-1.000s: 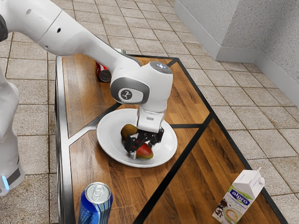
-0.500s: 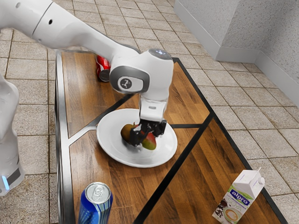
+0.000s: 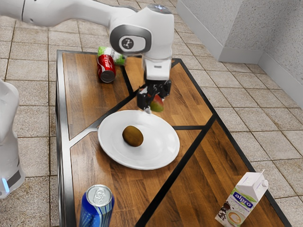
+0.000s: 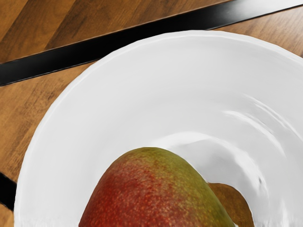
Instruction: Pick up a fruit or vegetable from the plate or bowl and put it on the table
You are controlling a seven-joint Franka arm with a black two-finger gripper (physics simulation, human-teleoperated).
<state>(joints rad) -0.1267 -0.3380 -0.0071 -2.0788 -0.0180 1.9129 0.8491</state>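
My gripper (image 3: 152, 100) hangs above the plate's far part in the exterior view, shut on a red and green mango (image 3: 156, 104) that is partly hidden behind the black fingers. Below it, the white plate (image 3: 163, 153) rests on the wooden table (image 3: 123, 189). A brown, rounded fruit (image 3: 133, 135) lies on the plate. In the wrist view the mango (image 4: 151, 194) looms large at the lower edge, over the plate (image 4: 94, 118), and covers part of the brown fruit (image 4: 234, 203).
A red can (image 3: 106, 68) and a green and white item (image 3: 117, 57) are at the table's far end. Nearest the camera stands a blue can (image 3: 96, 208). A milk carton (image 3: 242, 198) is at the exterior view's right.
My hand has risen from the plate, carrying the mango up with it. The brown fruit has stayed on the plate and is now fully visible.
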